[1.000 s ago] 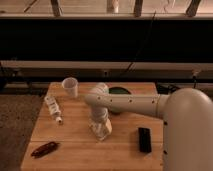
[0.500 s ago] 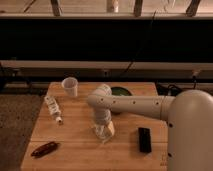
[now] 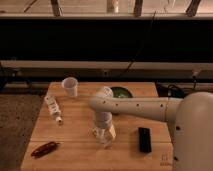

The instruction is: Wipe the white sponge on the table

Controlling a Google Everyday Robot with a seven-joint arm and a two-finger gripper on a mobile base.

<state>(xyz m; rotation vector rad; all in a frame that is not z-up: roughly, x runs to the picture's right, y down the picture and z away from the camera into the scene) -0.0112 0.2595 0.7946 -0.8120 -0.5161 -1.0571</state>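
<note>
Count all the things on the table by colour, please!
White: 3 (cup, bottle, sponge)
Green: 1 (bowl)
Black: 1 (flat block)
Red-brown: 1 (small thing)
Total: 6
The tool is down at the middle of the table, shut on the sponge.

The wooden table (image 3: 75, 135) carries a white cup (image 3: 70, 86) at far left, a bottle (image 3: 53, 109) lying on its side nearer, a green bowl (image 3: 121, 92) far centre, a reddish-brown object (image 3: 44, 148) near left and a black block (image 3: 144, 139) near right. The closed gripper (image 3: 103, 136) points down at the middle, holding the pale sponge (image 3: 110, 133).
</note>
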